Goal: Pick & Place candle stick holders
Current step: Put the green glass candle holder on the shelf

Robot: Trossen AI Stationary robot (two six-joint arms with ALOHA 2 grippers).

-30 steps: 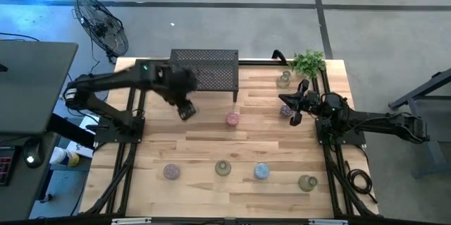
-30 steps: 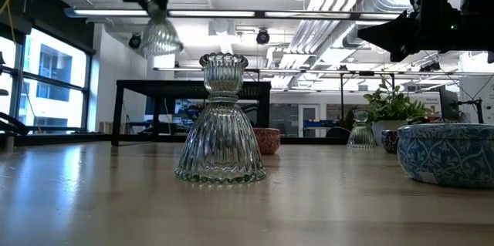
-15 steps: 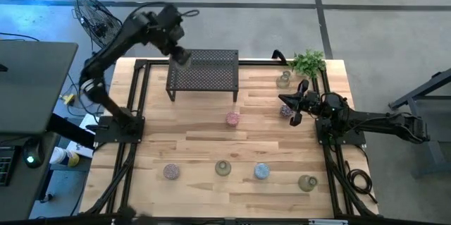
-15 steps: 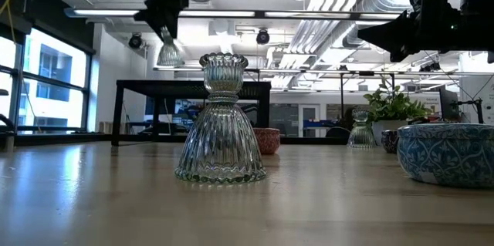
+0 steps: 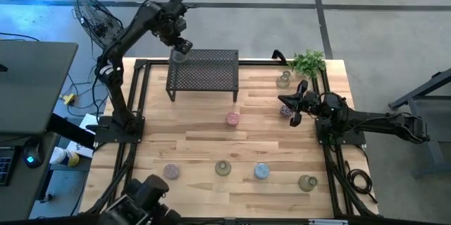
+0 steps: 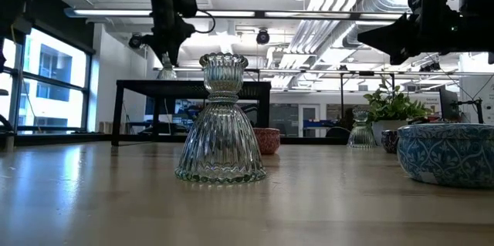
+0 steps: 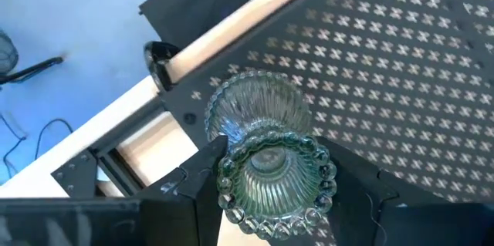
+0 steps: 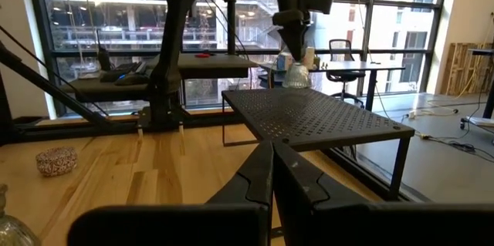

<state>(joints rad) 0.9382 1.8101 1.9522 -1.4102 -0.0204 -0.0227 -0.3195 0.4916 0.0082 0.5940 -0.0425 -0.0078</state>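
My left gripper (image 5: 180,47) is shut on a clear ribbed glass candle stick holder (image 7: 266,153) over the far left corner of the black mesh rack (image 5: 204,73). The holder also shows in the low view (image 6: 166,69) and in the right wrist view (image 8: 296,74), just at the rack's top. My right gripper (image 5: 292,106) is shut and empty above the table's right side, beside a purple holder (image 5: 285,111). Other holders stand on the table: pink (image 5: 232,118), mauve (image 5: 170,171), clear (image 5: 223,168), blue (image 5: 261,171), greenish (image 5: 306,182), and clear (image 5: 283,79). My left gripper pinches the holder's upper cup, below its beaded rim (image 7: 231,170), between its two fingers (image 7: 202,170), one on each side. The fingers come from above, pointing down. The holder hangs upright, its wide base (image 7: 255,103) over the mesh. Whether the base touches the rack, I cannot tell.
A small green potted plant (image 5: 308,61) stands at the far right corner. A fan (image 5: 102,24) stands beyond the table's far left. A dark shape (image 5: 144,198) shows at the near left edge. Bare wood lies between the rack and the near row of holders.
My left gripper has carried the clear holder from over the table's middle up and toward the far edge, then come down over the rack's far left corner. The holder has stayed upright in the hold.
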